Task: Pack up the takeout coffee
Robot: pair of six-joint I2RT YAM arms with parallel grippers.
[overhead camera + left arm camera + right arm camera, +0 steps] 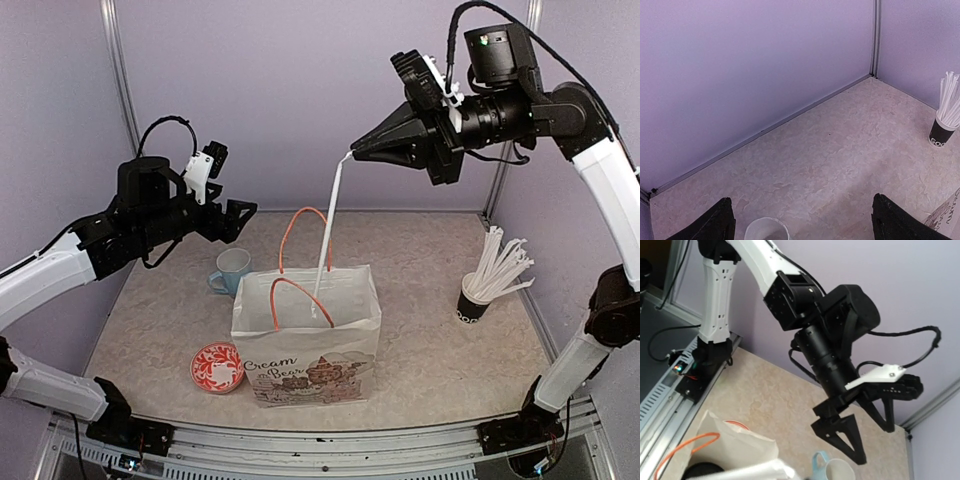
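I see left gripper (243, 220) jaws spread, above and left of the paper bag (305, 345) | right gripper (355, 150) jaws pinching a white straw (330, 225) that dips into the bag | takeout coffee (701, 471): dark top glimpsed inside bag.

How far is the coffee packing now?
Done, apparently: something dark and round, likely the takeout coffee, lies inside the paper bag. In hand: the right gripper pinches a white straw, lower end inside the bag. Remaining: letting the straw go. The left gripper hangs open, empty.
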